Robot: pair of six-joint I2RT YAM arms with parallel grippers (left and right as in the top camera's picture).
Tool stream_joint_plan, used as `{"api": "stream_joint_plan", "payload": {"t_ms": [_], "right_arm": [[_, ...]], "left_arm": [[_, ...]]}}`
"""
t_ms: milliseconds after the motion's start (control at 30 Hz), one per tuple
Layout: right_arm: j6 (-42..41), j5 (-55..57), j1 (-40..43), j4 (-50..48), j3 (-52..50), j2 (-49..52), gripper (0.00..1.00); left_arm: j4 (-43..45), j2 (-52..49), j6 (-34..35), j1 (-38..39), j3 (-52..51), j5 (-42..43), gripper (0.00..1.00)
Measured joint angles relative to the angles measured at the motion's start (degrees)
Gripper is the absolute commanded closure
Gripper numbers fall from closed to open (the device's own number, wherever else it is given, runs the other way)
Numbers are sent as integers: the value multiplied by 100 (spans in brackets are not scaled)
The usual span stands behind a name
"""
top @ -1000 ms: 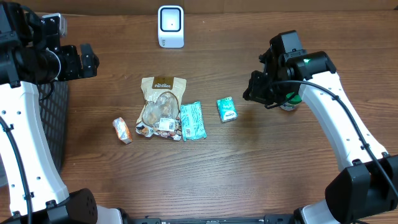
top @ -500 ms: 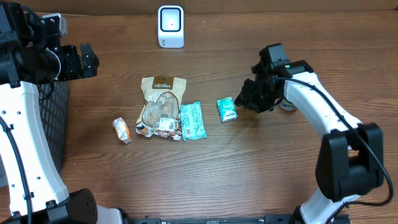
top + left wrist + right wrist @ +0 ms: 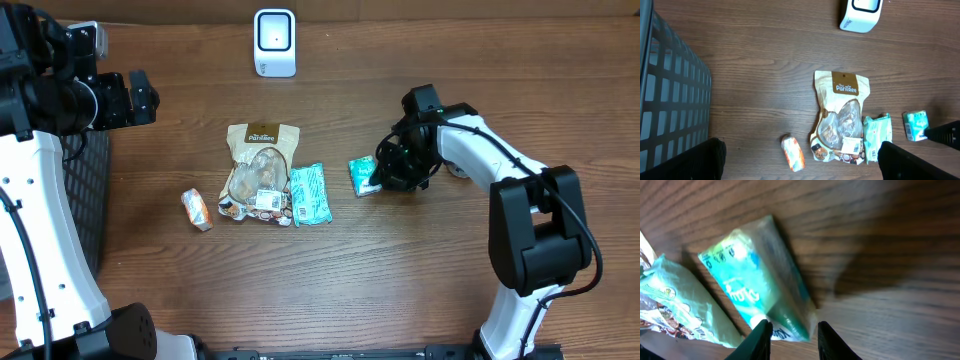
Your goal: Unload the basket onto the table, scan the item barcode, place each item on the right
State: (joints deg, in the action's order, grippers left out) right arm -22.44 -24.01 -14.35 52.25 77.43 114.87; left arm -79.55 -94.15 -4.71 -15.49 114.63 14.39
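The right pincer [image 3: 792, 330] is low at the counter [image 3: 330, 290], its tips a narrow gap apart and straddling the near end of the small teal packet [image 3: 760, 287]. Whether they actually pinch it I cannot tell. The packet lies flat, right of the counter's middle. Seen from overhead, its long axis runs roughly from 11 to 5 o'clock, with the pincer on its 3 o'clock side. It carries white script lettering, too blurred to read.

At the packet's 9 o'clock lies a longer mint-green wrapper [image 3: 309, 194], then a tan pouch [image 3: 842, 120] printed "PanTree", and beyond that a small orange packet [image 3: 196, 210]. The white scanner [image 3: 274, 42] stands at about 11 o'clock, well apart. The left pincer [image 3: 800, 150] hangs above the counter, spread wide, beside a grey plastic basket [image 3: 670, 100].
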Motion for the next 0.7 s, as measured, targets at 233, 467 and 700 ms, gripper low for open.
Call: {"api": "stream_joint_plan", "payload": {"t_ms": [233,467,700], "right_arm": [[15,-15,-20,-170,-260,0,76],[17,-262,-28,-564,-490,0,77],[122,-304,-26,-570,-490,0,76]], "left_arm": [[0,0,0,0,0,-2,1],[0,0,0,0,0,0,0],[0,0,0,0,0,0,0]]}}
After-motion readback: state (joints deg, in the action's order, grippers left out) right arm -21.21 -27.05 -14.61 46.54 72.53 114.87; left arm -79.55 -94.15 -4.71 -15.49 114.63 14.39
